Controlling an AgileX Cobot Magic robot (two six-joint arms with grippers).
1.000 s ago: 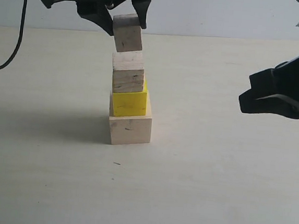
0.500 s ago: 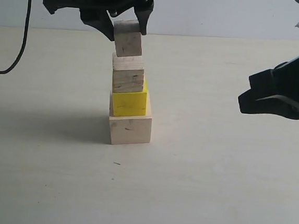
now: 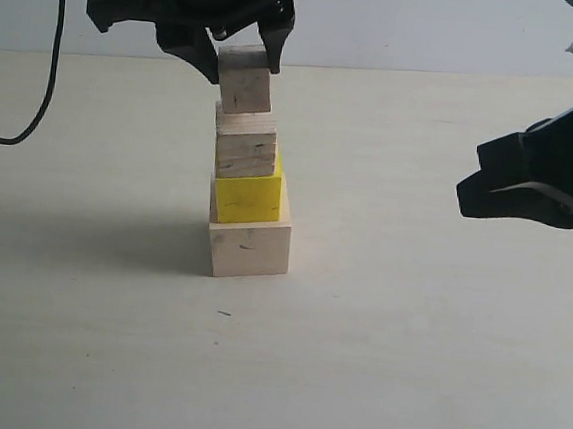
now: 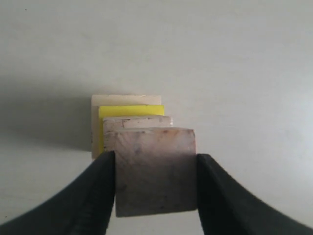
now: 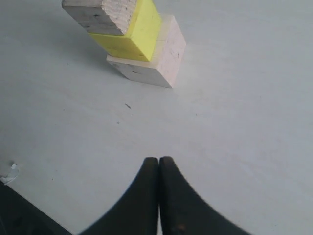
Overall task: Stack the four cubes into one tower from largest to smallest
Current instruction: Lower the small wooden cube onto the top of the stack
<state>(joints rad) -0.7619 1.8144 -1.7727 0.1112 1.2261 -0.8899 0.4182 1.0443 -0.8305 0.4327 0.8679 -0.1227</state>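
Exterior view: the left claw point(image 3: 248, 59) grips the top cube point(image 3: 246, 79), which is held tilted just above the grained cube point(image 3: 245, 146), above the yellow cube point(image 3: 249, 198) and base cube point(image 3: 249, 248), mid-counter point(image 3: 404, 365).

Left wrist view: the fingers point(image 4: 100, 196) press both cube point(image 4: 155, 171) sides.

Right wrist view: the right claw point(image 5: 159, 169) is closed, empty, well apart from the tower point(image 5: 146, 49).

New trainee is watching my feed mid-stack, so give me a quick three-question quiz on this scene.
1. True or false: the left gripper grips the smallest cube between its fingers.
2. Which cube sits directly on the largest cube? A) yellow cube B) grained cube C) none
3. Fill in: the right gripper's fingers are ____.

Key: 1 true; 2 A; 3 shut
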